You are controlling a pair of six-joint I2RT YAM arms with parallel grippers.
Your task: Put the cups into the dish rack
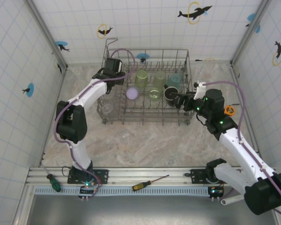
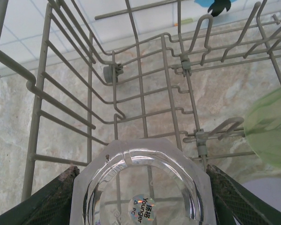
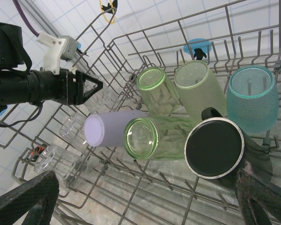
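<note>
Left claw (image 2: 140, 171) grips a clear cup (image 2: 143, 199) (inside the dish rack (image 2: 37, 108)); right claw (image 3: 147, 176) stands wide, empty.

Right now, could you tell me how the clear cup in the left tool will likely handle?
The clear cup looks rigid and glossy, so it is probably slippery in the left tool. Its faceted outline should resist rolling if laid down.
</note>
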